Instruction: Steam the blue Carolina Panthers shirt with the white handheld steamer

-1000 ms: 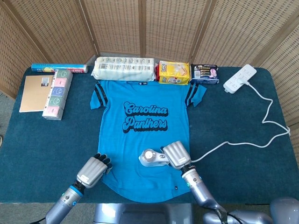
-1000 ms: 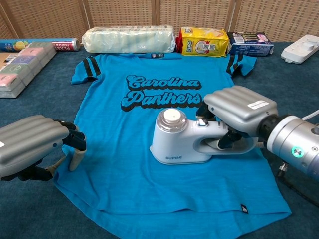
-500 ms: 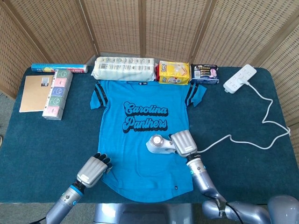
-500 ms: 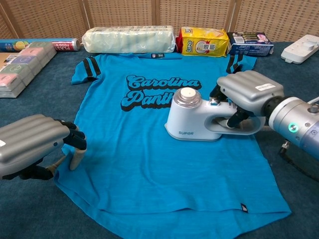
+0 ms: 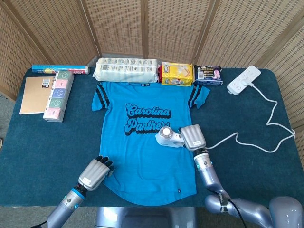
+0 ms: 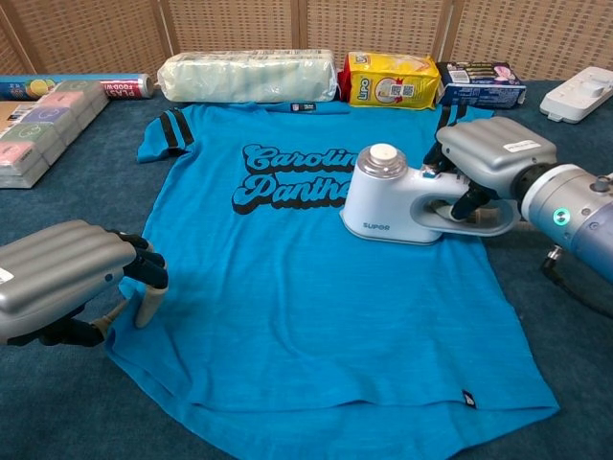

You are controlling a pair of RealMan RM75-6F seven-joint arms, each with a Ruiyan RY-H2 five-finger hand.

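Observation:
The blue Carolina Panthers shirt (image 5: 142, 152) (image 6: 287, 307) lies flat on the dark blue table, collar toward the back. My right hand (image 5: 194, 137) (image 6: 493, 153) grips the handle of the white handheld steamer (image 5: 168, 137) (image 6: 397, 201), which sits on the shirt's right side and covers the end of the "Panthers" lettering. My left hand (image 5: 95, 173) (image 6: 67, 278) rests with curled fingers on the shirt's lower left hem, pinching the cloth's edge between thumb and fingers.
Along the back edge lie a white wrapped roll pack (image 5: 126, 70), a yellow packet (image 5: 176, 74) and a dark box (image 5: 207, 75). A power strip (image 5: 244, 80) with a white cord (image 5: 266, 123) sits at the right. Pastel boxes (image 5: 58, 95) and a brown notebook (image 5: 35, 94) lie at the left.
My right hand has slid the steamer up the shirt from the lower middle toward the lettering and slightly right. The left hand has stayed on the hem.

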